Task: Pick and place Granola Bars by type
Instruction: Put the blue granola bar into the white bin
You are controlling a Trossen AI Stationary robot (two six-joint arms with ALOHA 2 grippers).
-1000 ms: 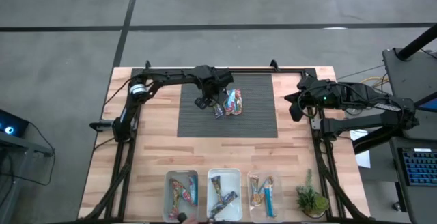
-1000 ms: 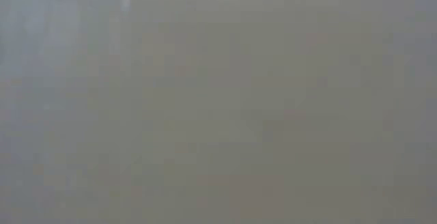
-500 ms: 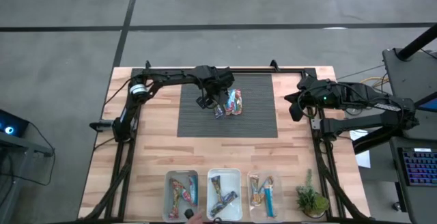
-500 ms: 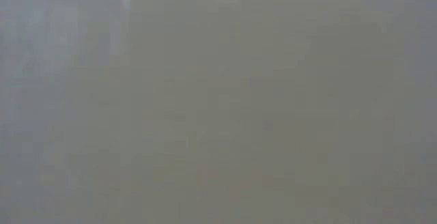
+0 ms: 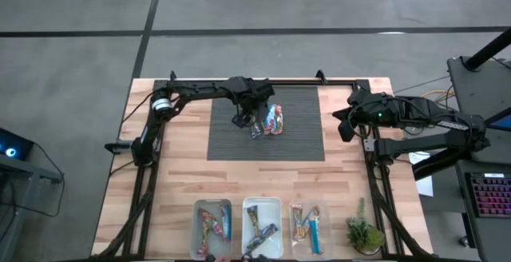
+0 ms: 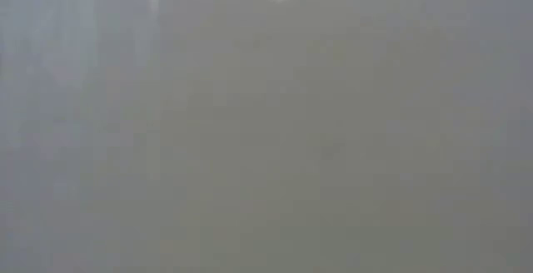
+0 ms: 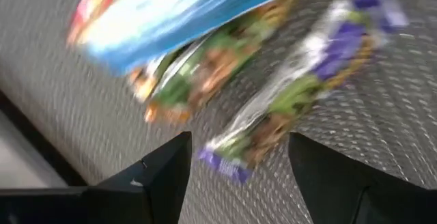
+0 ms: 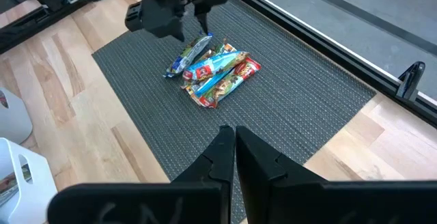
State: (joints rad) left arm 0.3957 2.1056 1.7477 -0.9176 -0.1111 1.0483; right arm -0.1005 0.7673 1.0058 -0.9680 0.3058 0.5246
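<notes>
A small pile of granola bars lies on the dark ribbed mat at the middle of the table's far half. In the left wrist view a blue bar lies on a green-and-orange bar, with a purple-and-green bar beside them. My left gripper hangs open over the pile's left side, pointing steeply down. Its fingers stand on either side of the purple bar's near end and touch nothing. My right gripper is shut and empty, raised at the table's right side. The low view shows only grey haze.
Three bins, the middle one white, each with sorted bars inside, stand in a row at the table's near edge. A small green plant is to their right. Bare wood lies between the mat and the bins.
My left gripper has turned a little about its own pointing line above the pile, staying in place and open. The bars lie as before.
</notes>
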